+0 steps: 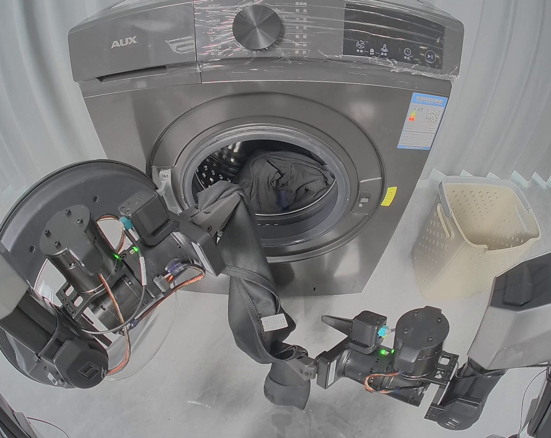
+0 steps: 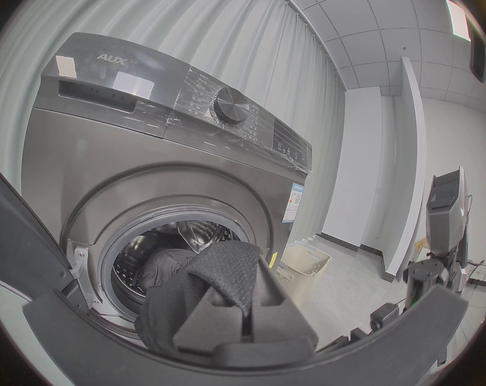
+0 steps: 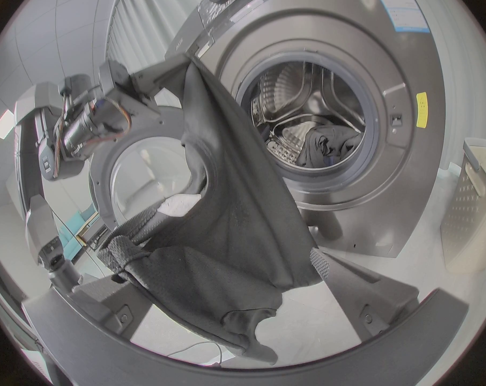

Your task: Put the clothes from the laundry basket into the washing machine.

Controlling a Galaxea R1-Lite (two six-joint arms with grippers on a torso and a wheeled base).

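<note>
The grey washing machine (image 1: pixel 263 123) stands with its round door (image 1: pixel 62 214) swung open to the left. One dark garment (image 1: pixel 284 180) lies inside the drum. A second dark garment (image 1: pixel 248 275) hangs from my left gripper down toward the floor. My left gripper (image 1: pixel 217 211) is shut on its upper end, just in front of the opening, and its fingers (image 2: pixel 221 323) pinch the cloth. My right gripper (image 1: pixel 315 342) is low in front of the machine, open, with the garment's lower part against only one of its spread fingers. The cream laundry basket (image 1: pixel 476 232) stands to the machine's right.
Grey curtains hang behind and beside the machine. The open door takes up the space on the left, close behind my left arm. Bare grey floor lies between the machine's front and my right arm.
</note>
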